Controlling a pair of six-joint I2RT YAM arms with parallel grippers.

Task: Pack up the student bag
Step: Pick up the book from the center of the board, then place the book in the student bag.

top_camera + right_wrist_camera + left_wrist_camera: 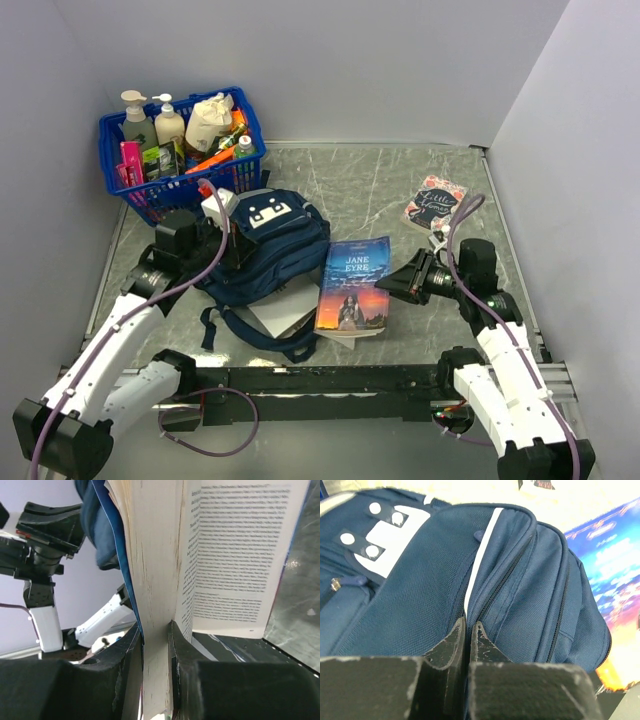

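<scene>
CLOSE QUARTERS AT THE BAG: Your student bag (285,258) lies slumped on the grey marbled table (360,185). Its white front patch is turned toward the far wall and its dark straps trail toward the arm bases.

Your left gripper (468,628) meets the bag at its left flank. The wrist camera shows the two fingers pressed almost together on the seam beside the bag's white stripe, pinching what looks like a thin fold of navy cloth.

Just right of the bag and touching its side, the Jane Eyre paperback (352,285) is held up off the table, cover up. Your right gripper (156,630) clamps that book from the edge farthest from the bag. Its fingers squeeze the cream block of pages, and one printed leaf stands open beside them.

A white book (283,312) pokes out from under the bag's near edge, among the straps. Just beyond the bag's far-left corner stands a blue plastic basket (150,195) crowded with pump bottles (135,118) and packets.

Well to the right of the bag and further back, a Little Women paperback (436,203) lies flat by itself. Whether the bag's main compartment is unzipped, you cannot tell from these views
</scene>
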